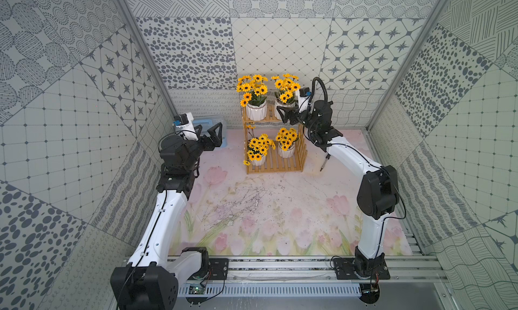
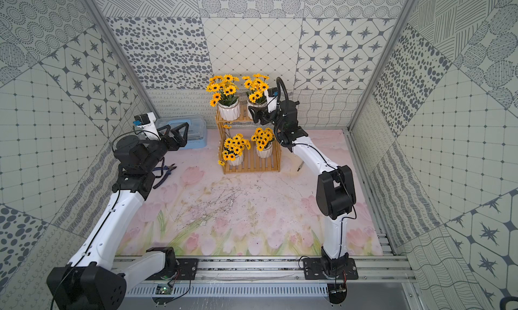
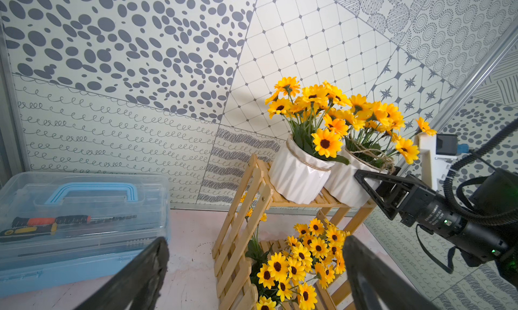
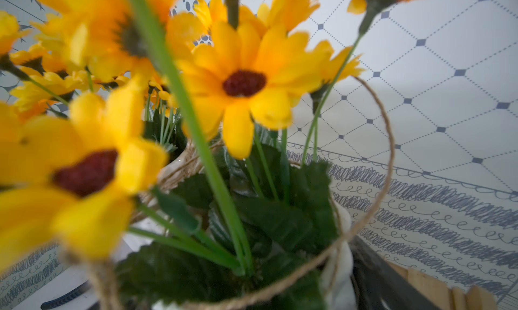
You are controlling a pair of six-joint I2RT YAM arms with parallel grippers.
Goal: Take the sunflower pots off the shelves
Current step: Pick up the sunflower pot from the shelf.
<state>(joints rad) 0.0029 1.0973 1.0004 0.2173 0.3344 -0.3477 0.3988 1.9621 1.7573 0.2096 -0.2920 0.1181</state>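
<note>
A robot's right gripper point(image 1: 286, 115) clasps the upper right pot point(image 1: 281, 105) of sunflowers on the top tier of wooden shelves point(image 1: 276, 168). The upper left pot point(image 1: 256, 113), lower left pot point(image 1: 258, 161) and lower right pot point(image 1: 286, 152) stand untouched. The left gripper point(image 1: 208, 132) hangs with jaws apart near a blue box point(image 1: 206, 122).

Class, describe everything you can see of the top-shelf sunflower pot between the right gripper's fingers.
This sunflower pot is small, white, faceted and glossy like ceramic, with twine round its rim and a bunch of yellow, dark-centred sunflowers over green leaves. It stands upright on the wooden rack's top shelf, beside a twin pot. The right gripper holds it, fingers clasping its sides.
</note>
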